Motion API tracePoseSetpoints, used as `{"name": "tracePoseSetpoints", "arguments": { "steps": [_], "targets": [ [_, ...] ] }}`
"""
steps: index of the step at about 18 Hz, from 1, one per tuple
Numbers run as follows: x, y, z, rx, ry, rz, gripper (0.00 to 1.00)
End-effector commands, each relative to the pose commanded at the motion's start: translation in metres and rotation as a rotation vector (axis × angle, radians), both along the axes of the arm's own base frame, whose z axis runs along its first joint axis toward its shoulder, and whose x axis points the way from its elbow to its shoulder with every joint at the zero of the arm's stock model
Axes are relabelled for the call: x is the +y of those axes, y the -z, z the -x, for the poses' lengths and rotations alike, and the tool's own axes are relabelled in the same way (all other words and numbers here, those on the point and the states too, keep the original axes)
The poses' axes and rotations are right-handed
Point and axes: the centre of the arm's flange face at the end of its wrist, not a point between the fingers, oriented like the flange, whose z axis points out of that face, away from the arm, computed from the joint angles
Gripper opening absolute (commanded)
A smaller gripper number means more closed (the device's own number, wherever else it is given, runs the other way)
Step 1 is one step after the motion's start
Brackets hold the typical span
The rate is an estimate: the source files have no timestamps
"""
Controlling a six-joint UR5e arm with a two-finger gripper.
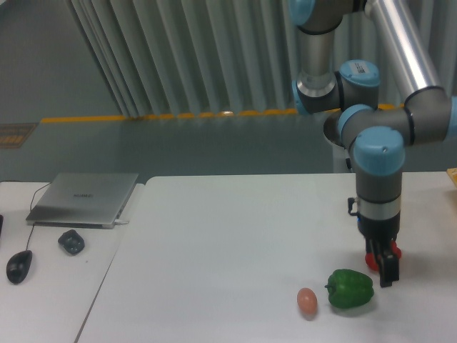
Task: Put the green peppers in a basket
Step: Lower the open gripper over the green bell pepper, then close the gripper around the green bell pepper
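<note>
Your hand (382, 270) hangs nose-down just beside the green pepper (350, 289), at about its 1 o'clock, with the fingertips still well above the surface (214, 243). It carries nothing, and whether the fingers are spread or pressed together cannot be told from this angle, since they read as one dark block. The wrist is vertical, which I judge suits a top-down grab on a squat, lobed fruit lying on its side with its stem toward 9 o'clock.

The green pepper sits near the front edge of the surface, toward the right, untouched. An egg (306, 301) lies just beside it at 9 o'clock, so any sideways nudge could roll it; come straight down instead of sweeping in.

The red pepper (371, 255) is almost wholly hidden behind your hand, only slivers of red showing at either side of the fingers. That closeness is the hazard: you are between two peppers, and a close here could catch the wrong one. Shift toward 7 o'clock before descending.

No basket is in view, only an orange sliver at the right edge that cannot be identified
</note>
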Motion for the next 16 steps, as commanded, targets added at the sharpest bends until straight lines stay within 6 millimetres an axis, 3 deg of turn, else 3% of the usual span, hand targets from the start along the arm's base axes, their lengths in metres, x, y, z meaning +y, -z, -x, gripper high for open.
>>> {"name": "tracePoseSetpoints", "arguments": {
  "steps": [6,10,16],
  "targets": [
    [0.009,0.018,-0.016,-0.012,-0.005,0.028,1.0],
    [0.007,0.018,-0.02,-0.016,-0.004,0.038,1.0],
    [-0.001,-0.014,-0.02,0.011,-0.003,0.002,1.0]
  ]
}}
